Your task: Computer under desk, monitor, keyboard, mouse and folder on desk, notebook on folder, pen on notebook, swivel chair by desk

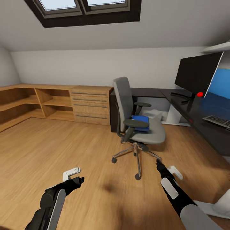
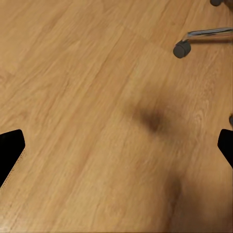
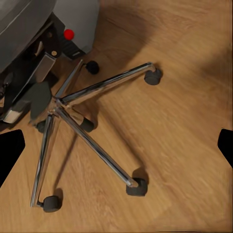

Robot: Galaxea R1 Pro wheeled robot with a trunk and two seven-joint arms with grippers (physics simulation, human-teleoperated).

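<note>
The grey swivel chair (image 1: 138,118) stands in the middle of the room, away from the dark desk (image 1: 191,108) at the right. A blue folder (image 1: 140,122) lies on its seat. The black monitor (image 1: 196,75) stands on the desk, with a keyboard (image 1: 218,121) nearer the desk's front. A white box (image 1: 158,114), probably the computer, sits under the desk. My left gripper (image 1: 78,176) (image 2: 116,145) hangs open over bare floor. My right gripper (image 1: 166,166) (image 3: 116,145) is open, just short of the chair's chrome star base (image 3: 73,104).
Wooden shelves and a drawer unit (image 1: 91,105) run along the back wall at left. A small red ball (image 1: 200,94) sits at the monitor's foot. A white object (image 1: 220,204) lies on the floor at bottom right. Open wood floor (image 1: 48,147) spreads to the left.
</note>
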